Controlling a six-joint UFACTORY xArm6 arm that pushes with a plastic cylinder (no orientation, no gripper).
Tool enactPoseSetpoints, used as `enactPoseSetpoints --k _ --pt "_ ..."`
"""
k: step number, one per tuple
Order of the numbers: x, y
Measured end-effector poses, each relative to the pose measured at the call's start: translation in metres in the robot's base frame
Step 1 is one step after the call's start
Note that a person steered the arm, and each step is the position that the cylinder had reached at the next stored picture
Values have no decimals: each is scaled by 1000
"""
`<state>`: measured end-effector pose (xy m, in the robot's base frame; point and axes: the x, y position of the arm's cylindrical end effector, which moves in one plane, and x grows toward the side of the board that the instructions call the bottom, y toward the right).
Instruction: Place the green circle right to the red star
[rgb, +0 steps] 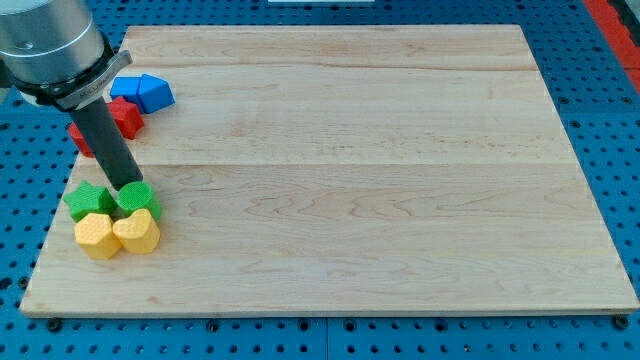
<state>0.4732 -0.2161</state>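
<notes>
The green circle (138, 199) lies near the board's left edge, low in the view. My tip (129, 185) stands at the circle's upper left edge, seemingly touching it. The red star (126, 118) lies higher up at the left, just right of my dark rod (105, 145). The circle is below the star, not beside it. A second red block (78, 137) is partly hidden behind the rod, and its shape cannot be made out.
A green star (88, 200) touches the circle's left side. A yellow hexagon (96, 236) and a yellow heart (138, 233) sit just below them. Two blue blocks (143, 92) lie above the red star. The wooden board (380, 170) rests on a blue pegboard.
</notes>
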Motion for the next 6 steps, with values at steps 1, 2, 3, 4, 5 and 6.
enactPoseSetpoints --k 1,2,3,4,5,6 --pt "0 0" --pt "-10 -16" --pt "-17 -17" --pt "-26 -37" --pt "-27 -48" --pt "-27 -51"
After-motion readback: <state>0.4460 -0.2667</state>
